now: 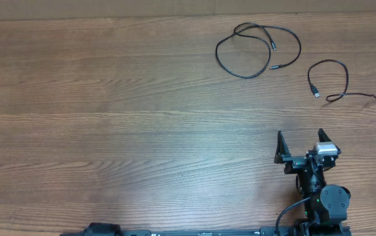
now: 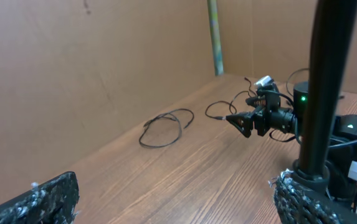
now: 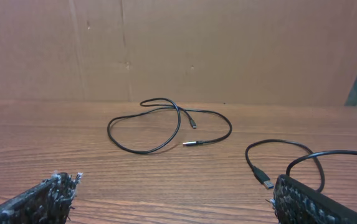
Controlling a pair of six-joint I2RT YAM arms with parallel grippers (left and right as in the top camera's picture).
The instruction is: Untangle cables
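The looped cable (image 1: 245, 77) stretches along the table's (image 1: 109, 118) far edge. The second cable (image 1: 315, 92) lies apart, nearer the right edge. Your right gripper (image 1: 300, 139), jaws spread and empty, faces both from the near edge. The left gripper (image 2: 177, 190), equally spread, sits well away.

On the table (image 1: 109, 131), in its far right part, two cables lie apart from each other: a looped cable (image 1: 269, 58) on the left and a second cable (image 1: 358, 94) on its right, close to the table's right edge. The right gripper (image 1: 300, 137) sits nearer the front edge, before both, touching neither.
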